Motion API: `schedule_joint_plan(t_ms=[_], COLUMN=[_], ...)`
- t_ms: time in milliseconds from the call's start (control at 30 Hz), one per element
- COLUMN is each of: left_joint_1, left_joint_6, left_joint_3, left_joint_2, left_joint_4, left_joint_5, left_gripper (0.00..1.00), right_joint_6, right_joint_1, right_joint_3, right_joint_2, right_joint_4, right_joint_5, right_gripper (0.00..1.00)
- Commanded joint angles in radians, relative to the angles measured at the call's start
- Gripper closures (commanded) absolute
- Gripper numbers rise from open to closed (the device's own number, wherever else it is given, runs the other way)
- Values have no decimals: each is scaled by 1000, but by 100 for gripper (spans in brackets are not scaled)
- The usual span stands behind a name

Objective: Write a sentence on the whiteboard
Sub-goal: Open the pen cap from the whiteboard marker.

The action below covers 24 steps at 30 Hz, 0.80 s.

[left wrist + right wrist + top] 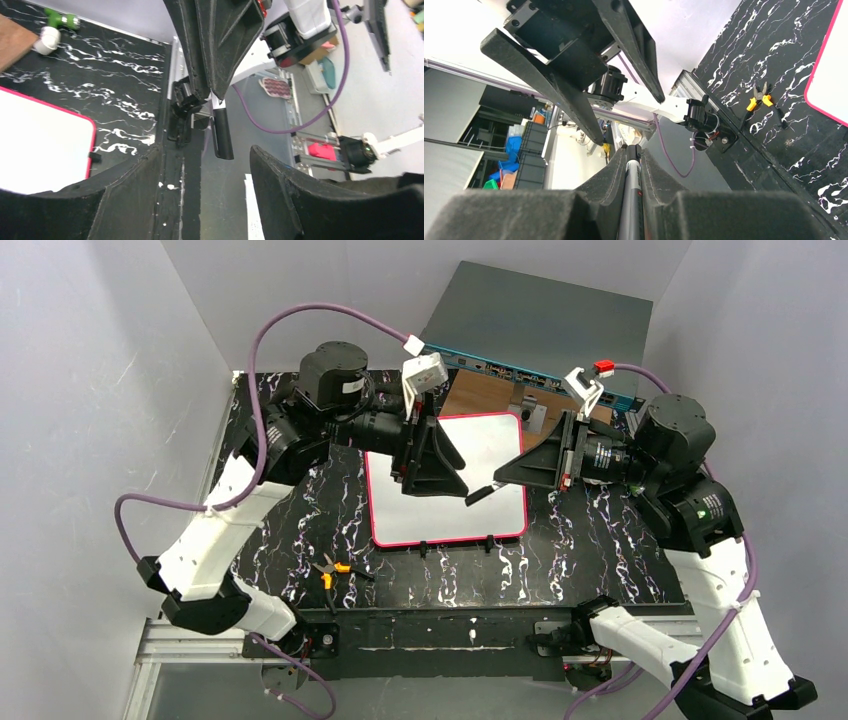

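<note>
Jaws of the left gripper [202, 160] stand well apart with nothing between them, while those of the right gripper [499, 478] are closed on a black marker [480, 492], which is held nearly level, pointing toward the left gripper; its tip is well clear of the board. The whiteboard [450, 525] lies flat on the black marbled table [600, 540] between the two arms, both grippers above it, its visible surface plain white. Yellow-handled pliers [331, 571] lie near its front left corner, not touching it.
</note>
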Motion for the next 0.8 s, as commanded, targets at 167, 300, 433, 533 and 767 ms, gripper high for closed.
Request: schedule_joint_plan(t_ms=[167, 300, 433, 533, 767], left_joint_1=[2, 1, 1, 2, 0], left_joint_6=[-234, -281, -353, -360, -426], left_joint_3=[-91, -125, -165, -177, -220], left_joint_2=[19, 18, 25, 23, 27], left_joint_4=[222, 267, 340, 353, 476], left_joint_5=[288, 314, 339, 325, 299], left_gripper=[40, 46, 60, 63, 100], right_joint_6=[-34, -43, -46, -46, -47], right_joint_1=[3, 3, 3, 3, 3], right_joint_3=[91, 106, 105, 101, 70], right_joint_2=[49, 75, 85, 90, 76], right_joint_4=[75, 96, 125, 130, 125], right_joint_5=[-48, -65, -68, -76, -73], right_gripper=[99, 99, 99, 99, 99])
